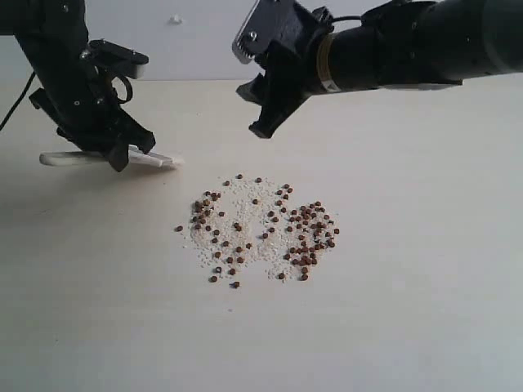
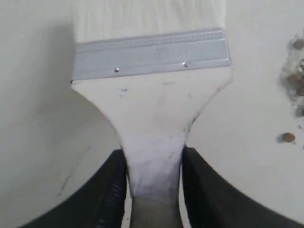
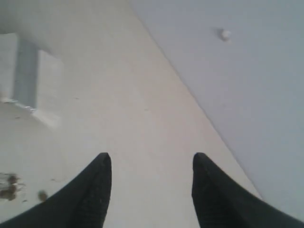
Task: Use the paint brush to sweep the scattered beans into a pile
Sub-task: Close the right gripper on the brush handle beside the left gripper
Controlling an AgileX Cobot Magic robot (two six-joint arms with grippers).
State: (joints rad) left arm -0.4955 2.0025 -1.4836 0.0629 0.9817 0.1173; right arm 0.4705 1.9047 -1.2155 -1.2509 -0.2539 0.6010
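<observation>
The paint brush (image 1: 106, 158) is held level above the left of the table, handle end pointing left and bristles (image 1: 166, 162) toward the middle. My left gripper (image 1: 117, 152) is shut on its narrow handle neck (image 2: 154, 156), below the silver ferrule (image 2: 152, 56). The beans (image 1: 263, 227) are scattered over the table's middle among white grains, thickest in a cluster on the right (image 1: 310, 237). A few beans (image 2: 288, 137) show beside the brush. Above and behind the beans my right gripper (image 1: 263, 114) hangs open (image 3: 151, 164) and holds nothing. The brush (image 3: 28, 80) and some beans (image 3: 9, 186) sit at that view's edge.
The pale table (image 1: 425, 310) meets a light wall at the back. A small white knob (image 1: 175, 19) sticks out of that wall. The right arm's dark body (image 1: 409, 45) stretches across the upper right, above the table.
</observation>
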